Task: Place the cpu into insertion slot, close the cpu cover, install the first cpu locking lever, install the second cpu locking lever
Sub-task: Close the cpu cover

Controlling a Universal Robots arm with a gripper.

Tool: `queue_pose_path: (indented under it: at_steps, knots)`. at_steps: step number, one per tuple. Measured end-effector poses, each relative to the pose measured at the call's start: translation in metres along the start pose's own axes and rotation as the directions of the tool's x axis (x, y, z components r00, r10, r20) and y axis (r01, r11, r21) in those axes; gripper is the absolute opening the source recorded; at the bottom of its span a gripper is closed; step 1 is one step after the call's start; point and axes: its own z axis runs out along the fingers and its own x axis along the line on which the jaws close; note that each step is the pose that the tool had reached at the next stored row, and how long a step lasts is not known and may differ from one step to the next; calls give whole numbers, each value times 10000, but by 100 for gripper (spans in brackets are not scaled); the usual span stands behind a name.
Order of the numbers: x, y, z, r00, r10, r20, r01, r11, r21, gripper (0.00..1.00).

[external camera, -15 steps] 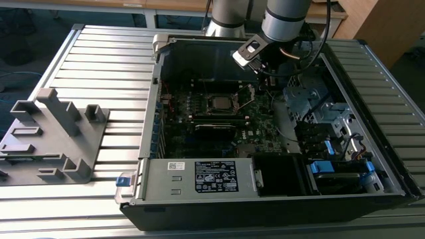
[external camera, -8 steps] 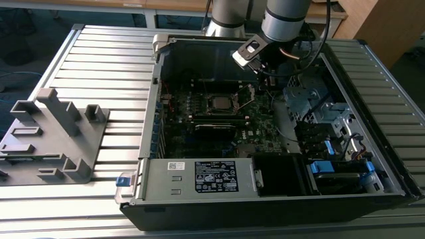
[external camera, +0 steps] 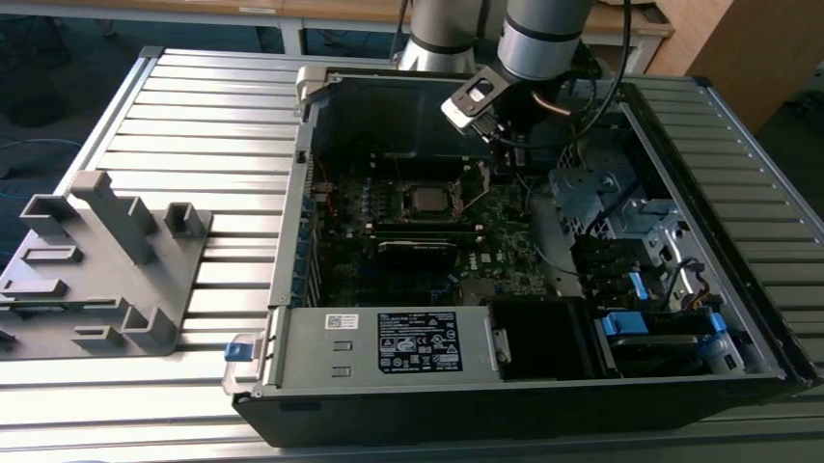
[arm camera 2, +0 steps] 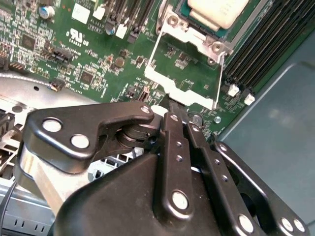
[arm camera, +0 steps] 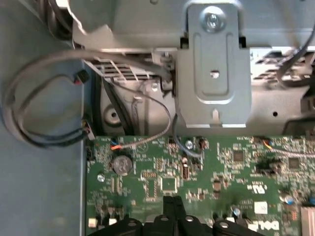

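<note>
Silvery metal makes up the one cpu cover (arm camera 2: 183, 93), a thin frame with a window. It is folded open off the insertion slot (arm camera 2: 196, 35) and joined to it at that slot's edge. Green board shows through the window. One cpu (arm camera 2: 216, 11), with a pale dull metal top, sits in the slot, uncovered.

One arm carries one gripper (arm camera 2: 166, 102) with two black fingers (arm camera 2: 173, 132). In the second wrist view the fingers are drawn together, with no gap at the tips and nothing visible between them. The tips are at the cover's outer bar, the edge farthest from the slot. Whether they touch that bar or rest just beside it cannot be told.

In the exterior view one open computer case (external camera: 515, 410) lies on a slatted metal table (external camera: 193, 106). The slot is near the middle of the board, and the arm comes down just beside the slot, on the exterior view's right of it. One grey fixture (external camera: 103, 260) stands outside the case, well apart from the slot, toward the exterior view's left.

In the first wrist view one coin battery (arm camera: 122, 164) sits on the board and one metal bracket (arm camera: 214, 73) lies beyond it.
</note>
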Motion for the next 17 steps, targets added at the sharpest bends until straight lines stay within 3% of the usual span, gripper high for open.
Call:
queue_pose_path:
  at_steps: [17]
  knots:
    - [-10, -354, -7, 10000, -1, -1, 1, 10000, -8, 11]
